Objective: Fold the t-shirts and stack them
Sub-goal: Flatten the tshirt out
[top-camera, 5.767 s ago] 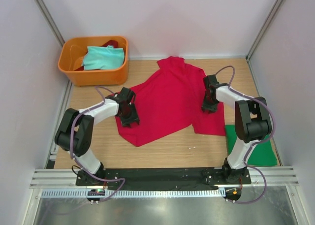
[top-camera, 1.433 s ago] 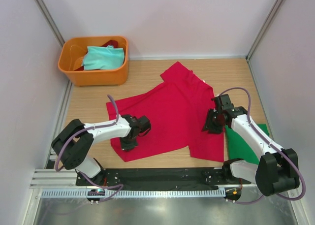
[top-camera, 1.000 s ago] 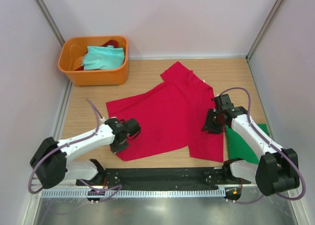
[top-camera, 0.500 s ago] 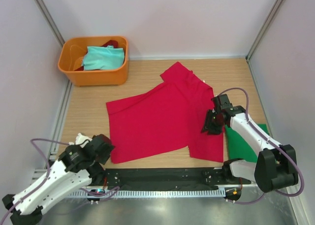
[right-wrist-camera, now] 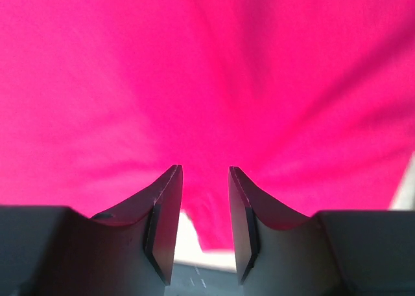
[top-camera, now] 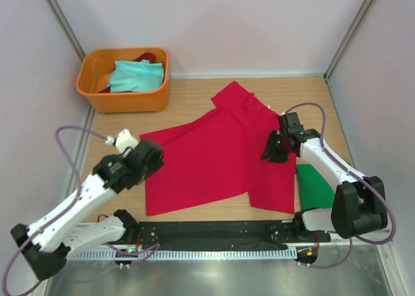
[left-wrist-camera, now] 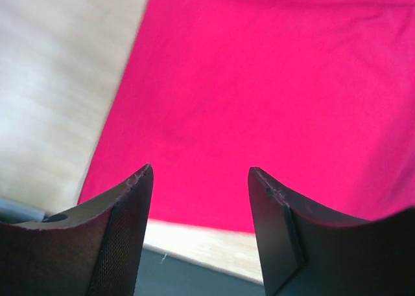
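Evidently spread for folding, the red t-shirt has the left claw at nine o'clock and the right claw at three, both apart and empty.

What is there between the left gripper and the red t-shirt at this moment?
Nothing visible. The left gripper hangs open over the red t-shirt at its left edge, and the wrist view shows only bare cloth and table past its jaws.
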Robot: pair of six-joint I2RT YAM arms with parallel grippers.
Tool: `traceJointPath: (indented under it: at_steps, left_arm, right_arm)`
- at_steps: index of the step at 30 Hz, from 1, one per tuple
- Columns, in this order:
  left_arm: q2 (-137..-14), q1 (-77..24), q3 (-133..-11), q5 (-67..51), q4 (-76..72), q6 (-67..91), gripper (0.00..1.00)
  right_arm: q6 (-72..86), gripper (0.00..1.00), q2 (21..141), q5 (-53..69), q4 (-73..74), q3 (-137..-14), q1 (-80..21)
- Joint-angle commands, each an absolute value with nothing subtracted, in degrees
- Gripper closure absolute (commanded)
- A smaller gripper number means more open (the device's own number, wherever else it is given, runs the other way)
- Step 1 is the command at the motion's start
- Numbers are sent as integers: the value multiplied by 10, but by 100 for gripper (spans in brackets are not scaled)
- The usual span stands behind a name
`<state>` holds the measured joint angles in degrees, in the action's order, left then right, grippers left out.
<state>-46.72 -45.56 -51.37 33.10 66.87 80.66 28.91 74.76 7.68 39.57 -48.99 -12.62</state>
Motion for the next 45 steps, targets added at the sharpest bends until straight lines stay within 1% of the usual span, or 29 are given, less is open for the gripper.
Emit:
traceJointPath:
  at_steps: [1, 2, 3, 4, 5, 6, 7, 9, 10, 12, 13, 14, 17, 20, 24, 28, 32, 34, 35, 36, 38, 40, 42, 43, 44, 45]
  left_arm:
    - [-601, -383, -605, 347, 543, 552, 38]
    - [-630, -352, -622, 283, 536, 503, 41]
    - [-680, -292, -638, 253, 502, 477, 47]
    - [-696, -268, -639, 217, 477, 455, 49]
    - [-713, -245, -637, 159, 450, 422, 52]
    - [-742, -227, -638, 123, 407, 412, 58]
    - [-760, -198, -642, 98, 396, 405, 62]
    - [-792, -192, -658, 60, 373, 380, 68]
    - [-826, -192, -665, 53, 369, 373, 68]
    - [-860, -192, -685, 43, 380, 360, 68]
    - [-882, -192, -687, 33, 379, 356, 67]
    - [-894, -192, -684, 26, 374, 352, 63]
    - [-945, -192, -680, 14, 374, 343, 60]
    - [-988, -192, -663, 14, 376, 346, 58]
    - [-1025, -192, -624, 4, 374, 374, 57]
    - [-1032, -192, -577, -22, 359, 381, 57]
    - [-1023, -189, -534, -46, 383, 378, 56]
    - [-986, -189, -513, -60, 394, 380, 56]
    - [-969, -188, -496, -62, 398, 381, 56]
    - [-955, -186, -490, -66, 410, 379, 56]
    - [-914, -185, -490, -74, 428, 368, 57]
    - [-884, -184, -505, -57, 450, 348, 56]
    - [-857, -183, -556, -26, 468, 333, 49]
    - [-856, -182, -579, -12, 475, 323, 46]
    - [-858, -181, -624, 28, 481, 305, 41]
    - [-874, -175, -647, 40, 494, 296, 39]
  right_arm:
    - [313, 59, 779, 56, 274, -532, -128]
    - [316, 59, 794, 48, 255, -540, -128]
    - [320, 59, 810, 38, 229, -568, -127]
    - [324, 59, 850, 7, 219, -583, -127]
    - [327, 59, 873, -6, 208, -602, -126]
    - [339, 60, 895, -30, 207, -621, -125]
    - [347, 61, 925, -41, 214, -668, -125]
    - [361, 62, 1004, -77, 250, -722, -125]
    - [379, 63, 1025, -87, 261, -765, -125]
    - [402, 63, 1074, -126, 285, -809, -124]
    - [418, 64, 1083, -138, 287, -816, -126]
    - [424, 64, 1092, -145, 287, -822, -126]
    - [426, 63, 1117, -160, 296, -833, -126]
    - [411, 63, 1136, -170, 314, -826, -125]
    - [407, 63, 1127, -170, 324, -767, -125]
    - [416, 63, 1085, -159, 337, -682, -125]
    - [426, 63, 1002, -120, 353, -586, -125]
    - [430, 63, 970, -104, 370, -535, -126]
    - [431, 62, 927, -92, 384, -519, -127]
    - [432, 63, 908, -85, 391, -491, -127]
    - [429, 63, 869, -77, 405, -476, -127]
    - [409, 62, 834, -93, 426, -495, -128]
    - [366, 62, 829, -114, 423, -529, -128]
    - [350, 60, 844, -124, 418, -577, -126]
    - [314, 59, 860, -128, 411, -606, -125]
    - [302, 56, 878, -132, 396, -667, -125]
